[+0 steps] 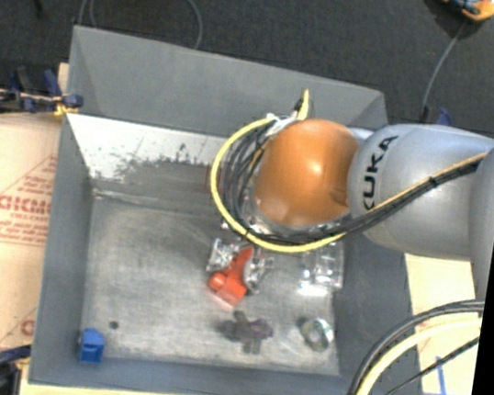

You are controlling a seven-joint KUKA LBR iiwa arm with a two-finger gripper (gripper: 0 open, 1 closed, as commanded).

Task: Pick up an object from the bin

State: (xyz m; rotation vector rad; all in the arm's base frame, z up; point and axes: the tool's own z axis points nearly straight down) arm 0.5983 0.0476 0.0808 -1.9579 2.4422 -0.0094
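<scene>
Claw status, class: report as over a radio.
Claw low, mid-bin. Red piece right under it. Dark grey piece close by, apart; blue block off in a corner.

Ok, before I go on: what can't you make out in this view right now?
- Bin, the floor toward the back: hidden in the camera view under the orange wrist cover and the arm.
- Red thing mid-bin: its upper end is covered by the gripper.
- Dark grey thing near the front wall: too blurred to name.
- Silvery thing to its right: too small to name.
</scene>
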